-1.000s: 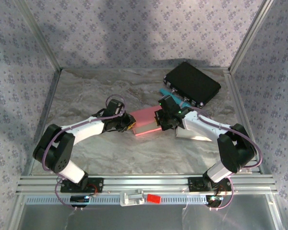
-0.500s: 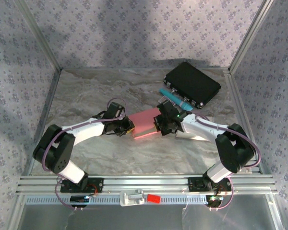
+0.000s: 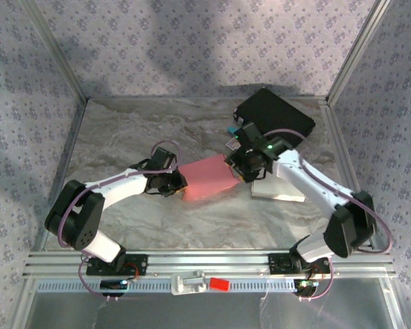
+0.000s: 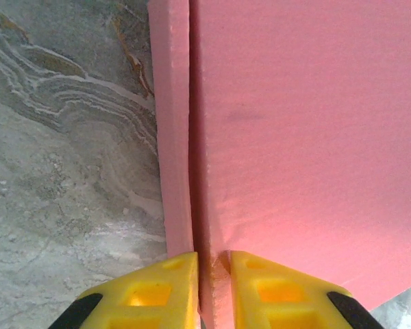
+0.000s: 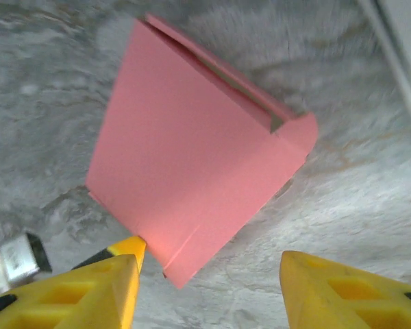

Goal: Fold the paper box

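Top external view gives me the grey marbled table (image 3: 123,137) across the middle of the frame. A black case (image 3: 288,113) lies flat at its upper right. The pink paper box (image 3: 207,179) sits near the centre of the frame, between the two arms and lying low on the table. A white flat sheet (image 3: 277,190) rests just right of it, partly under the right arm.

The left gripper (image 3: 180,184) meets the box at its left edge, and the right gripper (image 3: 236,164) sits at the box's upper right corner.

On the left wrist view I see the box (image 4: 301,137) covering the right and centre of the frame. A narrow pink flap runs down beside the main panel. The left gripper (image 4: 214,264) is clamped on that edge, with its yellow fingers (image 4: 157,288) pressed close either side.

On the right wrist view the box (image 5: 185,171) lies tilted across the centre, one rounded flap standing up at its right. The right gripper (image 5: 212,257) has its jaws spread wide. The box's lower corner lies between them, and I cannot tell whether the left finger touches it.
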